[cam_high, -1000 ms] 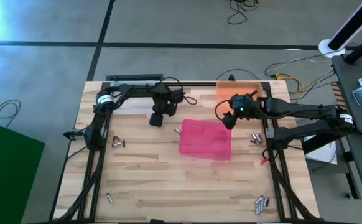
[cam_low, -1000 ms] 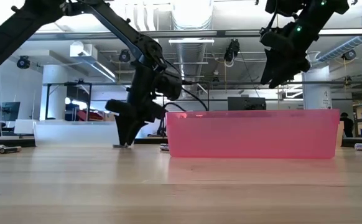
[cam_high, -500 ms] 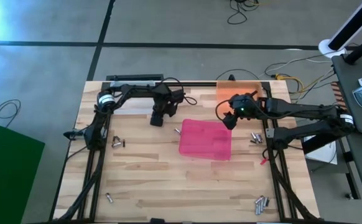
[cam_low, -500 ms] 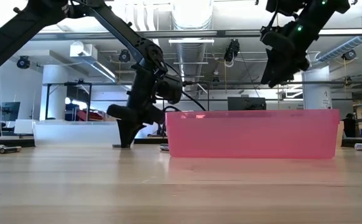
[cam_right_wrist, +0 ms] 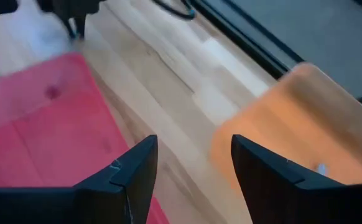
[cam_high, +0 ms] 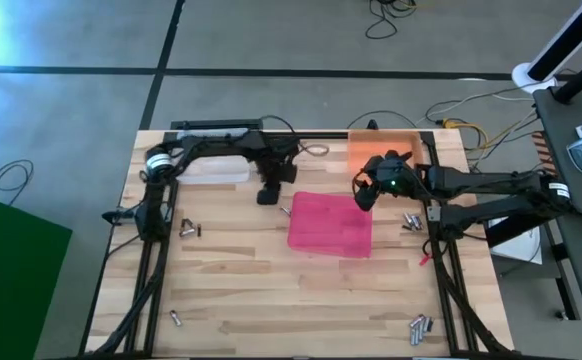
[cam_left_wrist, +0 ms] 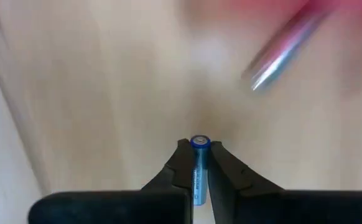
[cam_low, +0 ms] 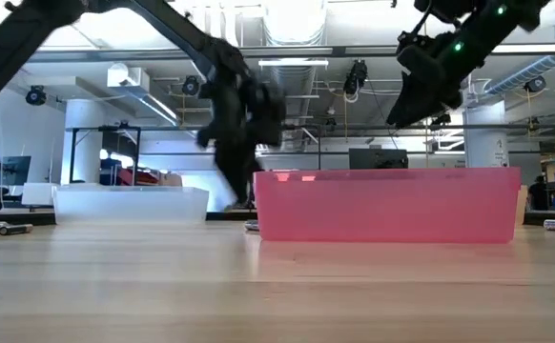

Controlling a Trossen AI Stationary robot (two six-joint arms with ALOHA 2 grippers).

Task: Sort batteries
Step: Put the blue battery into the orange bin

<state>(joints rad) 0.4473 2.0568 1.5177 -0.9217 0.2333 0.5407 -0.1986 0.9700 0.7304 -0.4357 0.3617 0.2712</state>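
Observation:
My left gripper [cam_high: 269,196] hovers just left of the pink tray [cam_high: 331,224] and is shut on a small battery with a blue ring [cam_left_wrist: 199,163]. Another battery [cam_left_wrist: 279,57] lies on the wood below it, beside the tray's left wall. My right gripper [cam_high: 364,196] hangs open over the pink tray's far right corner, holding nothing [cam_right_wrist: 193,163]. It is high above the tray in the low view [cam_low: 421,90]. Loose batteries lie on the table at the left [cam_high: 189,229], the right [cam_high: 409,220], the near left [cam_high: 174,318] and the near right [cam_high: 419,328]. My left gripper pinches the battery between its two fingers [cam_left_wrist: 180,163], which lie along its length. The battery's blue-ringed end [cam_left_wrist: 199,142] shows at the fingertips. The fingers point down from above, and the battery stands on end in the hold, above the table.
An orange tray [cam_high: 381,146] sits at the far right, behind the pink one. A clear tray [cam_high: 216,168] sits at the far left, also seen low [cam_low: 130,202]. Bare wood fills the near half of the table between the battery clusters.
My left gripper has swept quickly toward the table's right edge, from near the clear tray to beside the pink tray's left wall, and it is blurred in the low view.

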